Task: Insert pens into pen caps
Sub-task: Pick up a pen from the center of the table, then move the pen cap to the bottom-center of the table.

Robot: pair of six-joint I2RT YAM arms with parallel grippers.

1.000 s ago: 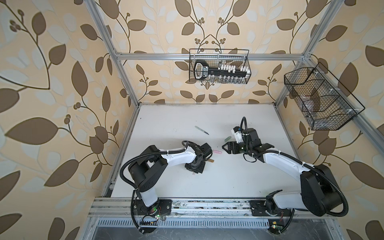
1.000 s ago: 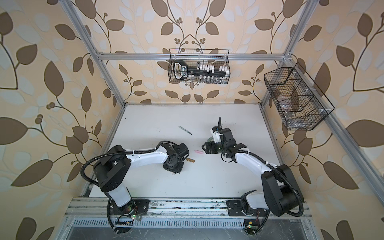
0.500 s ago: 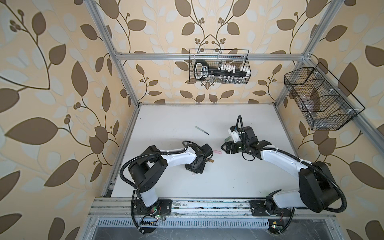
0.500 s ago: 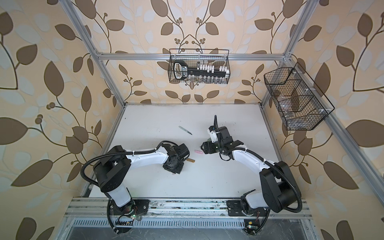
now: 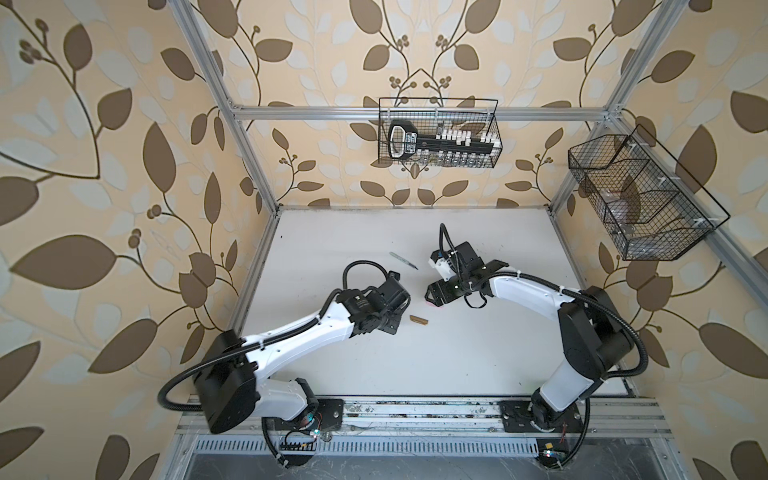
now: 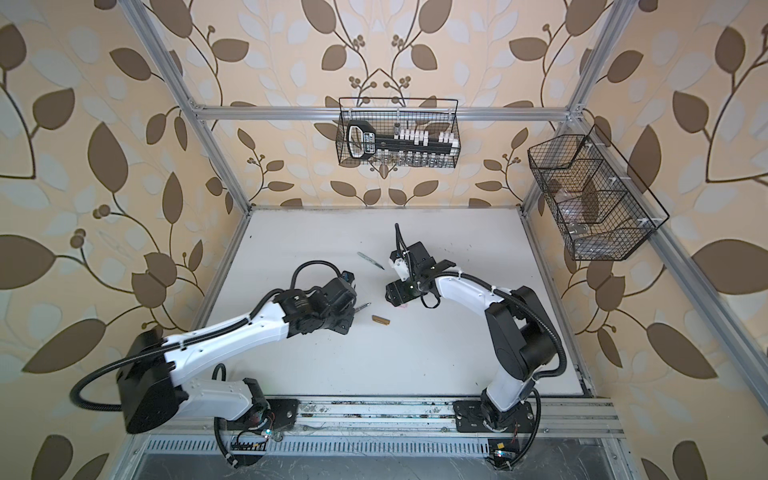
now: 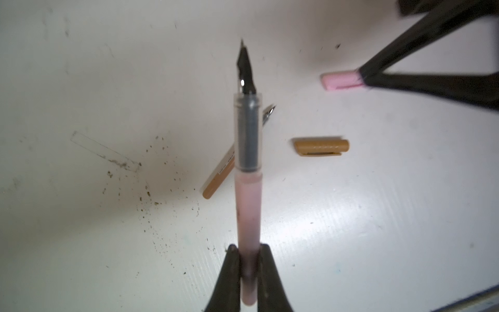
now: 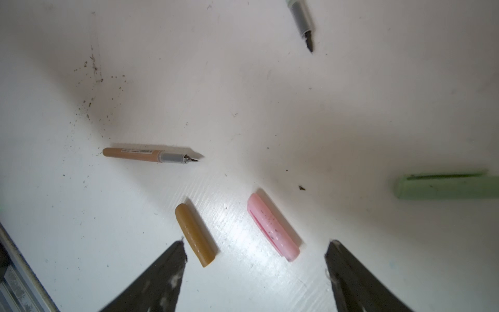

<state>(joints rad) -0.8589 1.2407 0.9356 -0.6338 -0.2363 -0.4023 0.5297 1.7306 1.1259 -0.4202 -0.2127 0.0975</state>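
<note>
Left gripper (image 7: 248,252) pressed together on the pink pen (image 7: 248,213), pinching the barrel near its rear end; the pen projects straight ahead of the jaws, uncapped, dark nib foremost, held above the white surface (image 7: 378,216). Beneath it lies the brown pen (image 7: 219,175), likewise uncapped, flat on the surface and partly hidden behind the pink barrel. The brown cap (image 7: 321,147) lies near the brown pen's nib end but apart from it; in a top view it sits on the surface between the two arms. Right gripper (image 8: 256,243) spread wide and holding nothing. The pink cap (image 8: 272,228) lies flat on the surface within the gap between its jaws, set obliquely across it, with the brown cap just beside one jaw tip. In the left wrist view a jaw tip of the right gripper stands at one end of the pink cap; whether the two touch cannot be told. The pale green cap (image 8: 445,186) lies off to the side, outside the jaws. The pale green pen (image 5: 403,260) lies farther back on the surface, uncapped, apart from both grippers
</note>
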